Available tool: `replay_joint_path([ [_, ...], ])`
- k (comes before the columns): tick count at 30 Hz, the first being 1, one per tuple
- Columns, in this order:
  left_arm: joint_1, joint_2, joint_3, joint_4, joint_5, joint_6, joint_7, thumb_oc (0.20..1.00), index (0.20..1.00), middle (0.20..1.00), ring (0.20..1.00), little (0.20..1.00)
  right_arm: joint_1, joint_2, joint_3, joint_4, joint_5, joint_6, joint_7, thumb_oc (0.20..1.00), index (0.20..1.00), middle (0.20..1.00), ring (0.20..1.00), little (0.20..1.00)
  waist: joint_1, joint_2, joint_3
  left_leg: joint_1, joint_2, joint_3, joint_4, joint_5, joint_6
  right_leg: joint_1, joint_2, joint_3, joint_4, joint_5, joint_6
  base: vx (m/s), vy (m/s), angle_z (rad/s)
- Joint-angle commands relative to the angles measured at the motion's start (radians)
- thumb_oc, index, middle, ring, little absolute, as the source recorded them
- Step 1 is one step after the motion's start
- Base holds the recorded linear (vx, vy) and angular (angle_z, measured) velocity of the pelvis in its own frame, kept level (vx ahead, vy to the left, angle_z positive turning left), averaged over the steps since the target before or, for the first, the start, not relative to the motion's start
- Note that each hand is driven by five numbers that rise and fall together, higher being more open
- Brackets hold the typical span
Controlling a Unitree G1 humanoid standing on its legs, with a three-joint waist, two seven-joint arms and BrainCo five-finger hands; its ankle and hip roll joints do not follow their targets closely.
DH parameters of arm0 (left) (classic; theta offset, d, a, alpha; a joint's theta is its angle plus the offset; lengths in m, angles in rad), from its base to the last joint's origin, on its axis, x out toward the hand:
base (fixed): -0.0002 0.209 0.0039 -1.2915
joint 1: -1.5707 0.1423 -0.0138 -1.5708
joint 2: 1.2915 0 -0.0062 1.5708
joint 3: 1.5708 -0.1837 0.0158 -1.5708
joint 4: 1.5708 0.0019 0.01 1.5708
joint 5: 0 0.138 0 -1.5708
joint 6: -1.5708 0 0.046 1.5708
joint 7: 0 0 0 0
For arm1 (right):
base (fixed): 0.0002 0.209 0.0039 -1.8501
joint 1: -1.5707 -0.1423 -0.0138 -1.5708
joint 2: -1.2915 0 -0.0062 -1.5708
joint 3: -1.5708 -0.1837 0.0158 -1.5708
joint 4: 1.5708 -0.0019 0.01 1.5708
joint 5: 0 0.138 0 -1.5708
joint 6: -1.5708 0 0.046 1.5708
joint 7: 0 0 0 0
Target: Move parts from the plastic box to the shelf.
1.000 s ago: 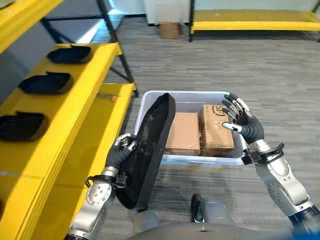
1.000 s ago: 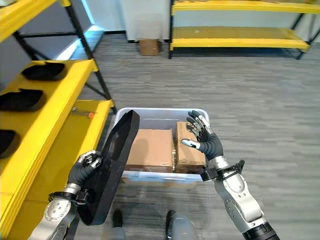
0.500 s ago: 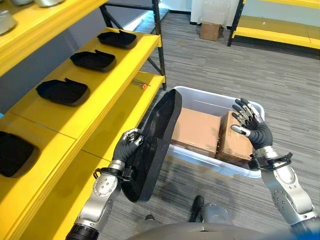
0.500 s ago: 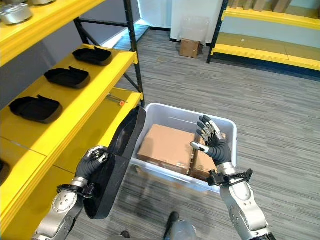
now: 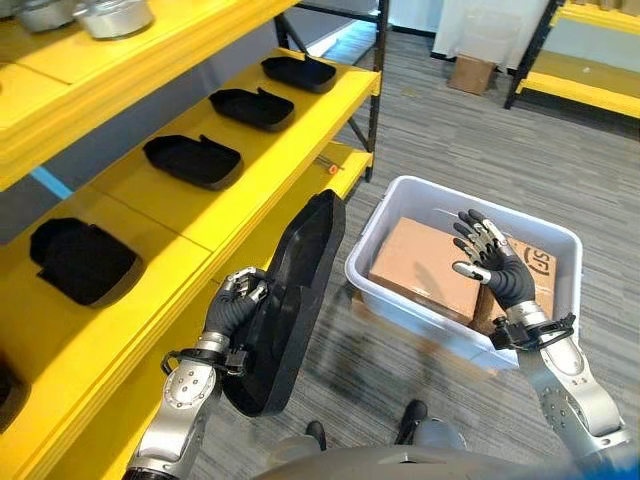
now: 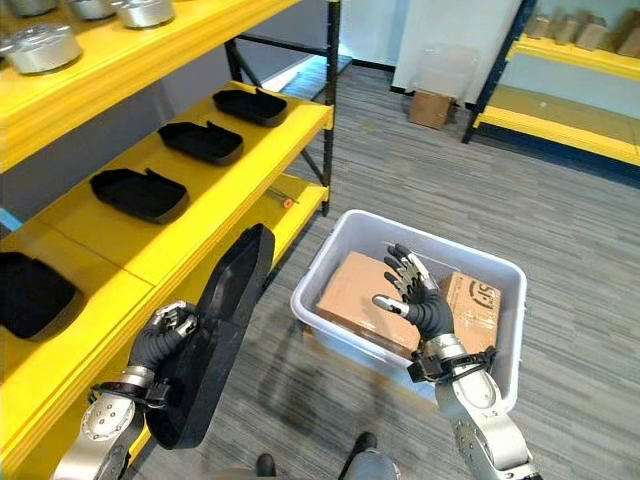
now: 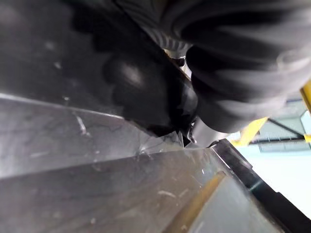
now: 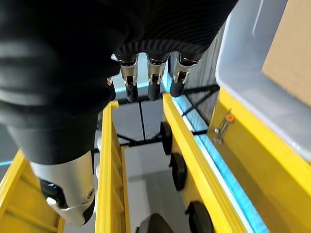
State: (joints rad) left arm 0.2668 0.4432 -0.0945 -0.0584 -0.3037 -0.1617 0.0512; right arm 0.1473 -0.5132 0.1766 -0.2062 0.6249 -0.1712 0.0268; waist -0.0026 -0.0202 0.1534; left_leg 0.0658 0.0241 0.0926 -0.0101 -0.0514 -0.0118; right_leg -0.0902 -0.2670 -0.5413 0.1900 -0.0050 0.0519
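My left hand (image 5: 232,308) is shut on the edge of a large black moulded part (image 5: 288,302), held upright between the yellow shelf (image 5: 190,215) and the pale plastic box (image 5: 455,335). The part (image 6: 208,342) stands clear of the box, its top at about the height of the shelf's lower board. Over the box my right hand (image 5: 492,265) hovers open, fingers spread, nothing in it (image 8: 148,77). Two cardboard cartons (image 5: 425,268) lie in the box.
Several black trays (image 5: 192,160) sit in a row on the yellow shelf's middle level, and metal parts (image 5: 110,17) on the level above. A small orange thing (image 5: 331,169) lies on the low board. Another yellow rack (image 6: 560,115) stands far across the grey floor.
The view has swung toward the shelf. My left hand keeps hold of the black part, now nearer the shelf. My right hand stays open over the box.
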Motion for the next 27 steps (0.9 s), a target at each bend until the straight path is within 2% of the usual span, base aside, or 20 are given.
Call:
replay_joint_path([
  [1, -0.005, 0.063, 0.075, -0.137, 0.022, -0.080, 0.017, 0.200, 0.200, 0.200, 0.200, 0.200, -0.091, 0.030, 0.048, 0.000, -0.030, -0.034, 0.011, 1.000, 1.000, 1.000, 1.000, 1.000, 0.007, -0.060, 0.003, -0.015, -0.069, 0.019, 0.018, -0.064, 0.064, 0.068, -0.077, 0.100, -0.183, 0.215, 0.159, -0.02, 0.230, 0.18],
  [5, -0.024, 0.073, 0.069, -0.130, 0.046, -0.082, 0.028, 0.200, 0.200, 0.200, 0.200, 0.200, -0.104, 0.056, 0.081, 0.023, -0.024, -0.025, 0.018, 1.000, 1.000, 1.000, 1.000, 1.000, 0.010, -0.060, 0.002, 0.003, -0.082, 0.004, -0.025, -0.049, 0.079, 0.049, -0.084, 0.148, -0.149, 0.204, 0.158, 0.00, 0.199, 0.09],
  [6, -0.036, 0.078, 0.064, -0.119, 0.049, -0.083, 0.037, 0.200, 0.200, 0.200, 0.200, 0.200, -0.120, 0.063, 0.106, 0.026, -0.019, -0.022, 0.022, 1.000, 1.000, 1.000, 1.000, 1.000, -0.003, -0.062, 0.008, 0.011, -0.076, -0.007, -0.042, -0.039, 0.085, 0.019, -0.050, 0.241, -0.111, 0.202, 0.144, -0.04, 0.133, 0.10],
  [7, -0.040, 0.082, 0.065, -0.112, 0.048, -0.085, 0.038, 0.200, 0.200, 0.200, 0.200, 0.200, -0.125, 0.061, 0.111, 0.023, -0.014, -0.020, 0.026, 1.000, 1.000, 1.000, 1.000, 1.000, -0.007, -0.063, 0.011, 0.009, -0.071, -0.007, -0.051, -0.026, 0.089, -0.003, -0.007, 0.302, -0.081, 0.170, 0.127, -0.06, 0.182, 0.31],
  [8, -0.046, 0.084, 0.062, -0.105, 0.047, -0.087, 0.040, 0.200, 0.200, 0.200, 0.200, 0.200, -0.129, 0.054, 0.117, 0.021, -0.011, -0.015, 0.036, 1.000, 1.000, 1.000, 1.000, 1.000, -0.014, -0.062, 0.013, 0.012, -0.064, -0.008, -0.063, -0.011, 0.093, -0.025, 0.063, 0.353, -0.036, 0.115, 0.103, -0.06, 0.109, 0.25],
  [11, -0.051, 0.090, 0.058, -0.099, 0.049, -0.085, 0.037, 0.200, 0.200, 0.200, 0.200, 0.200, -0.117, 0.038, 0.122, 0.018, 0.009, -0.015, 0.057, 1.000, 1.000, 1.000, 1.000, 1.000, -0.026, -0.074, 0.005, 0.001, -0.073, -0.029, -0.067, 0.014, 0.097, -0.028, 0.214, 0.418, 0.031, 0.012, 0.061, -0.03, 0.062, 0.11],
  [14, -0.047, 0.084, 0.043, -0.092, 0.046, -0.083, 0.019, 0.200, 0.200, 0.200, 0.200, 0.200, -0.089, 0.018, 0.119, 0.010, 0.021, -0.017, 0.077, 1.000, 1.000, 1.000, 1.000, 1.000, -0.048, -0.092, -0.017, -0.017, -0.092, -0.056, -0.059, 0.026, 0.098, -0.023, 0.332, 0.494, 0.049, -0.031, 0.036, -0.04, 0.001, 0.34],
  [15, -0.050, 0.079, 0.039, -0.086, 0.042, -0.084, 0.018, 0.200, 0.200, 0.200, 0.200, 0.200, -0.090, 0.015, 0.122, 0.009, 0.027, -0.018, 0.081, 1.000, 1.000, 1.000, 1.000, 1.000, -0.050, -0.100, -0.026, -0.028, -0.100, -0.064, -0.050, 0.024, 0.098, -0.013, 0.356, 0.525, 0.024, -0.036, 0.028, -0.03, -0.029, 0.68],
  [16, -0.050, 0.079, 0.039, -0.086, 0.042, -0.084, 0.018, 0.200, 0.200, 0.200, 0.200, 0.200, -0.090, 0.015, 0.122, 0.009, 0.027, -0.018, 0.081, 1.000, 1.000, 1.000, 1.000, 1.000, -0.050, -0.099, -0.026, -0.028, -0.100, -0.064, -0.049, 0.023, 0.098, -0.013, 0.356, 0.525, 0.023, -0.035, 0.028, -0.05, -0.048, 0.43],
  [17, -0.037, 0.072, 0.043, -0.090, 0.035, -0.087, 0.012, 0.200, 0.200, 0.200, 0.200, 0.200, -0.082, 0.009, 0.126, 0.006, 0.034, -0.016, 0.089, 1.000, 1.000, 1.000, 1.000, 1.000, -0.051, -0.103, -0.035, -0.037, -0.107, -0.071, -0.045, 0.030, 0.097, 0.011, 0.365, 0.556, -0.028, -0.032, 0.016, -0.06, -0.064, -0.02],
  [20, -0.025, 0.054, 0.043, -0.095, 0.015, -0.092, 0.011, 0.200, 0.200, 0.200, 0.200, 0.200, -0.089, 0.011, 0.132, 0.011, 0.036, -0.019, 0.084, 1.000, 1.000, 1.000, 1.000, 1.000, -0.038, -0.097, -0.053, -0.047, -0.108, -0.067, -0.053, 0.044, 0.092, 0.046, 0.362, 0.575, -0.112, -0.012, 0.012, -0.07, -0.081, -0.02],
  [22, -0.013, 0.047, 0.054, -0.113, -0.011, -0.097, 0.009, 0.200, 0.200, 0.200, 0.200, 0.200, -0.095, 0.008, 0.127, 0.006, 0.046, -0.022, 0.082, 1.000, 1.000, 1.000, 1.000, 1.000, -0.024, -0.086, -0.064, -0.054, -0.105, -0.051, -0.057, 0.049, 0.089, 0.068, 0.353, 0.567, -0.172, 0.007, 0.010, -0.07, -0.080, -0.13],
  [27, -0.001, 0.043, 0.044, -0.140, -0.031, -0.096, -0.011, 0.200, 0.200, 0.200, 0.200, 0.200, -0.078, 0.002, 0.116, -0.003, 0.052, -0.022, 0.086, 1.000, 1.000, 1.000, 1.000, 1.000, -0.022, -0.069, -0.083, -0.065, -0.107, -0.048, -0.036, 0.053, 0.076, 0.104, 0.345, 0.547, -0.223, 0.014, 0.002, -0.06, -0.084, -0.12],
])
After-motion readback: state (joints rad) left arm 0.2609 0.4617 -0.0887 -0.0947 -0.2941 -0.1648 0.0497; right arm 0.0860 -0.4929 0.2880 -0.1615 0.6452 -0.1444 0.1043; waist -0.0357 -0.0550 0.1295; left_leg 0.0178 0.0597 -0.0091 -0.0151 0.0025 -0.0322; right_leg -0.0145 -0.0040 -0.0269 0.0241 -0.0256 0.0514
